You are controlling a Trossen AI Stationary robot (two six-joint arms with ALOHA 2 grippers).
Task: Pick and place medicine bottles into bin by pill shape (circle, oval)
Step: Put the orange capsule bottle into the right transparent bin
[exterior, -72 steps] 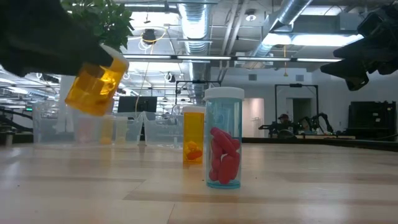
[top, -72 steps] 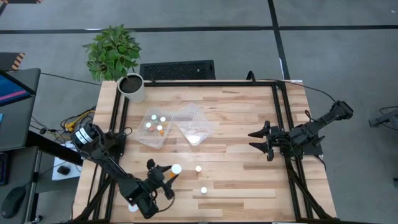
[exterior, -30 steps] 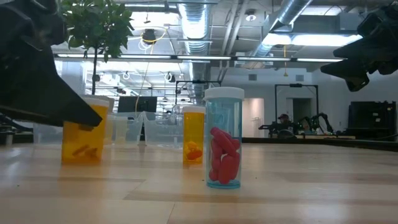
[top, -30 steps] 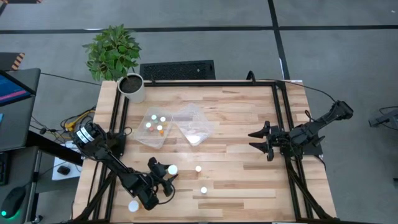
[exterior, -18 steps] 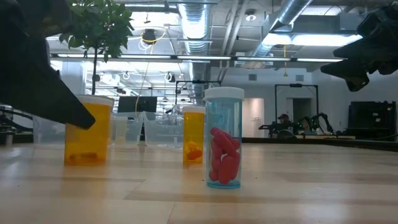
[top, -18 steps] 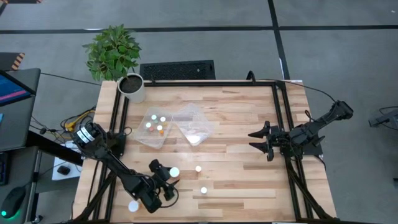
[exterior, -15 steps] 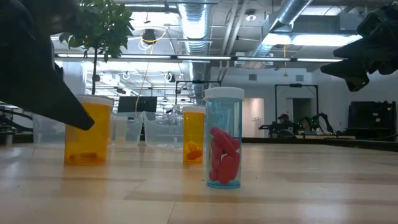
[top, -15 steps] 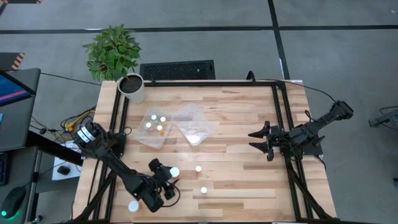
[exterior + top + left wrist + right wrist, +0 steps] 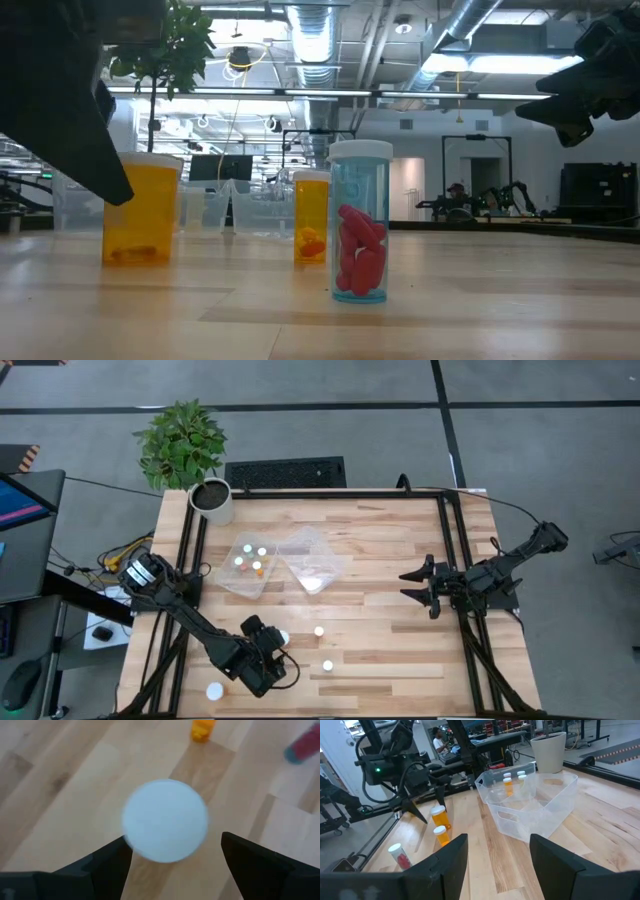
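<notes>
table (image 9: pixel 380 560): plain wood top, everything spread out with room for the arms to drop in from above.

bins (image 9: pixel 285 561): two clear tubs side by side around 11 o'clock from table centre. Left tub (image 9: pixel 247 565) already has a few bottles in it, right tub (image 9: pixel 315 560) looks empty from above. Probably one tub per pill shape, hence the split.

right arm: parked at 3 o'clock, well apart from the bottles. right gripper (image 9: pixel 414 588) spread wide, holding nothing, just waiting by the look of it.

left arm: reaching in from the 9 o'clock edge toward 7 o'clock on the table.

left gripper (image 9: pixel 172 851): pointing straight down, fingers wide, nothing in them.

orange bottle (image 9: pixel 141 210): standing upright on the wood, white cap (image 9: pixel 165 820) between the fingers in the wrist view, a clear gap on the right side only. Upright likely so the pills at the bottom can be read. From above, mostly hidden under the gripper (image 9: pixel 268 656).

blue bottle (image 9: pixel 360 221): upright at about 6 o'clock, red oblong pills inside, so oval by my guess. Roughly 3 o'clock of the left gripper, near but untouched.

small orange bottle (image 9: pixel 311 216): upright, just behind the blue one, a few orange pills at the bottom, shape too small to call.

stray bottle (image 9: pixel 214 690): white cap near the 7 o'clock corner, outside the arm.
</notes>
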